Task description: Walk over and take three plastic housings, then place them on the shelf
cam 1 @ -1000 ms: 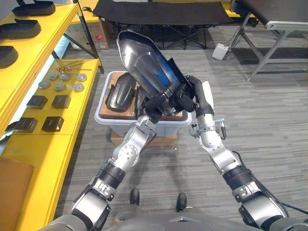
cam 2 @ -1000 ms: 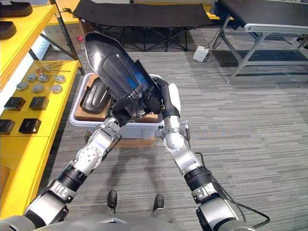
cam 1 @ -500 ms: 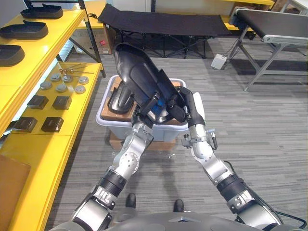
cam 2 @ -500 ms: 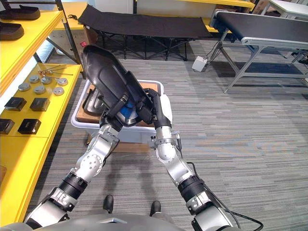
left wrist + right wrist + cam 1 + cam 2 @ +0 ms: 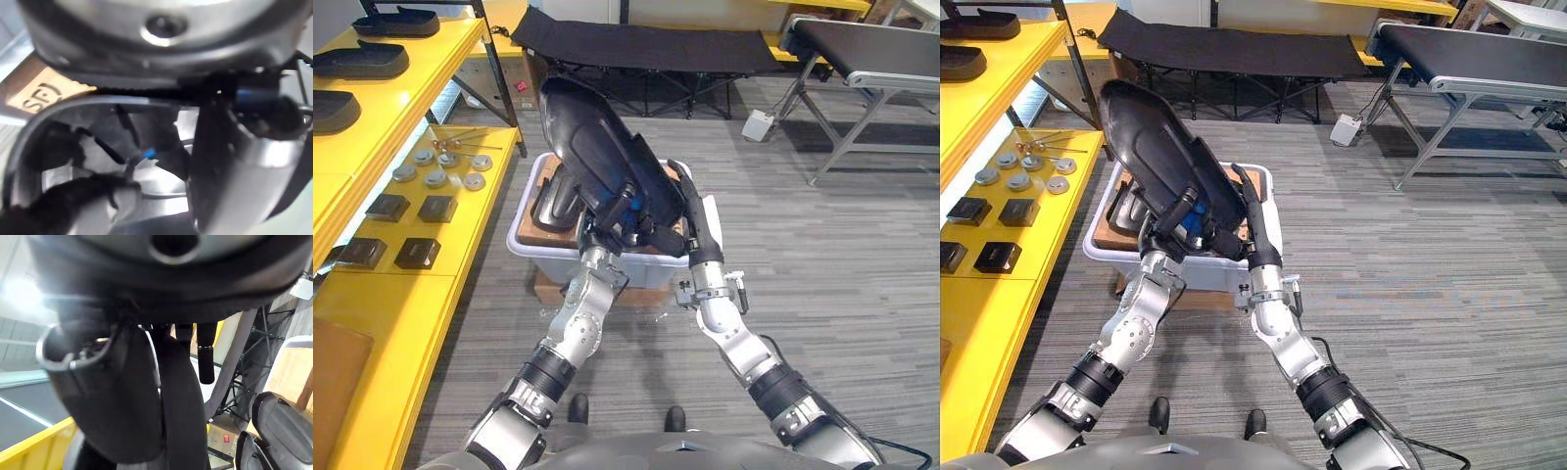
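Nearest, both arms reach forward and meet on one load. The left hand (image 5: pixel 1178 213) has its fingers curled over the lower end of a long glossy black plastic housing (image 5: pixel 592 147), gripping it. The right hand (image 5: pixel 688 217) lies with straight fingers flat along the housing's right edge, opening to let go. The housing is raised, tilted up and away, above the white plastic bin (image 5: pixel 521 245). A second black housing (image 5: pixel 558 196) lies inside the bin.

To the robot's left stands the yellow metal shelf (image 5: pixel 406 323). Its lower tier carries small grey discs (image 5: pixel 435 176) and black square blocks (image 5: pixel 416 253), and its upper tier holds similar black housings (image 5: pixel 362 61). Farthest off is a black folding cot (image 5: pixel 646 44).

This looks like the carry step — the pick-up seems done and the placing is not yet begun. The next move probably calls for turning left toward the shelf with the part held in the left hand, lifting its long nose over the shelf edge.

The housing covers much of both hands, so the left thumb's hold is hidden. The wrist views are too close and blurred to help. How many housings remain in the bin is unclear, and the shelf is cut off at the edge — free space there cannot be judged.
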Robot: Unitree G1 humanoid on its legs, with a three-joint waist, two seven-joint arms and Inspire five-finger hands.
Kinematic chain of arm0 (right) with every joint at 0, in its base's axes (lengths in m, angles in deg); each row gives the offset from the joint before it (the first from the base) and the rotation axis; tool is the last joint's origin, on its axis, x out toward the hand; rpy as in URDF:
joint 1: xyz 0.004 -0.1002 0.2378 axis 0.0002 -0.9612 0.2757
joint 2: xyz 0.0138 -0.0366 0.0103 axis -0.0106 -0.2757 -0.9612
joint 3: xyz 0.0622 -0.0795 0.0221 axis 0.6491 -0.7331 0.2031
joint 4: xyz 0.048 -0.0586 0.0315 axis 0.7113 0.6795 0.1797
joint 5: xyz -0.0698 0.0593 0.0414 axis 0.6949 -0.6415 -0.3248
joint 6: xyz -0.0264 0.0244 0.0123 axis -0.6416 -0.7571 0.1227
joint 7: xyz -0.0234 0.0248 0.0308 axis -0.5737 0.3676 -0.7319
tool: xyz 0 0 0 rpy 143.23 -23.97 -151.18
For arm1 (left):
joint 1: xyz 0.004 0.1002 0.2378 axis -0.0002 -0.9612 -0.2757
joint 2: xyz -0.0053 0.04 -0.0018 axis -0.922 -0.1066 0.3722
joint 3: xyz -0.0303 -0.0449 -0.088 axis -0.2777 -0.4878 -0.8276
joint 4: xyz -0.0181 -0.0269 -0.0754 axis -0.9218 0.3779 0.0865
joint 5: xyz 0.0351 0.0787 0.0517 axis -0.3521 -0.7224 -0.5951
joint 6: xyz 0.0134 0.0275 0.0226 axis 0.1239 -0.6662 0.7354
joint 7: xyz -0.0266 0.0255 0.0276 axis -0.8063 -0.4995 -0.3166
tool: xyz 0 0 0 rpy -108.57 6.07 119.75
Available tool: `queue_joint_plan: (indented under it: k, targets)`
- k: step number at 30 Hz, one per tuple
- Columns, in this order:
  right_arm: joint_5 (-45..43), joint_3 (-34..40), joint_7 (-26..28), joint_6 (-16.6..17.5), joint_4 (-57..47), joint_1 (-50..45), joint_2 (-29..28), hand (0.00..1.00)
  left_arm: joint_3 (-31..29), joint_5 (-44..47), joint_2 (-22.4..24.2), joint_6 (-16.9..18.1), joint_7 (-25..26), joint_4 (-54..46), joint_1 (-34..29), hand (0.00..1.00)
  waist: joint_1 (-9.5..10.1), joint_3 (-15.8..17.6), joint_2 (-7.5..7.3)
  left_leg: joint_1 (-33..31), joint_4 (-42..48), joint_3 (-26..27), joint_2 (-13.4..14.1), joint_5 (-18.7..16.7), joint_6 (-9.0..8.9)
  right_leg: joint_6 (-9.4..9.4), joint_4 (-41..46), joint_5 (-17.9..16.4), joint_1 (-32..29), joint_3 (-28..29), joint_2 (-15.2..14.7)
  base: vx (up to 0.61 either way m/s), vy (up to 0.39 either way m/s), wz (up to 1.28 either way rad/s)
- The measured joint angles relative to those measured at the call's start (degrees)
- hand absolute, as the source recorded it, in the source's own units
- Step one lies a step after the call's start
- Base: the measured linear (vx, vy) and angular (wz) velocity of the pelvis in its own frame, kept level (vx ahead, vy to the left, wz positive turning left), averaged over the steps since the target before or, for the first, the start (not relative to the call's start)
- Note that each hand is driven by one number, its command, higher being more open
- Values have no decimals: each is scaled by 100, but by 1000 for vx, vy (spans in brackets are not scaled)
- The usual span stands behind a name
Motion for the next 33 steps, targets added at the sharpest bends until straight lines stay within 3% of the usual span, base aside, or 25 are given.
queue_joint_plan:
  k: [7, 10, 12, 17, 21, 22, 26, 33]
  targets:
    - [-155, 9, -140, -8, -572, -176, -353, 100, -427, -2577, 131, 31, 991, -563, -3, 0, -2, -12, -19, 0, 26, 15, 9, -5, -5, -4, 0, 3, 1, 15, 2, 0, 0, 0]
    - [-541, 285, 92, 4, -1118, -178, -353, 100, -766, -3641, 155, 6, 1279, -963, -276, 0, -15, -13, -20, 43, 19, 71, -14, -10, -8, -5, 1, 3, 1, 57, 4, 0, 0, -10]
    - [-1060, 771, 419, 7, -1380, -239, -309, 100, -1133, -4417, 175, -33, 1525, -1038, -611, 0, -19, -22, -21, 111, 4, 118, -15, -26, -13, -8, 2, 0, 32, 102, 3, -3, 0, -11]
    - [-1405, 1823, 381, -42, -1414, -737, -253, 100, -1681, -5292, 157, -234, 1722, -1041, -1245, 0, -18, -27, -24, 113, -10, 185, -17, -59, -12, -26, 21, -26, -30, 139, 0, -10, 1, -3]
    - [-2151, 2295, 694, -202, -1409, -1403, -250, 100, -1873, -5313, 160, -244, 1604, -1168, -1727, 0, -23, -39, -4, 111, -9, 275, -14, -85, -15, -27, 30, -26, -102, 252, 0, 8, -1, -16]
    - [-2268, 2468, 872, -337, -1271, -1628, -268, 100, -1894, -4732, 185, -156, 1225, -1338, -1974, 0, -50, -57, 28, 111, -9, 325, -15, -90, -12, -23, 32, -23, -108, 302, -4, 25, -5, -15]
    - [-2296, 2640, 1006, -513, -829, -1831, -324, 100, -1900, -3907, 243, 54, 426, -1398, -2273, 0, -153, -119, 137, 111, -10, 344, -9, -107, -29, -23, 17, -23, -112, 314, 1, 6, -1, -3]
    - [-2428, 2699, 1684, -513, -822, -1913, -327, 100, -2185, -3575, 249, 140, -292, -1933, -2769, 0, -100, -211, 298, 94, -9, 283, 0, -116, -35, -26, 4, -27, -90, 257, 11, -9, -4, 4]
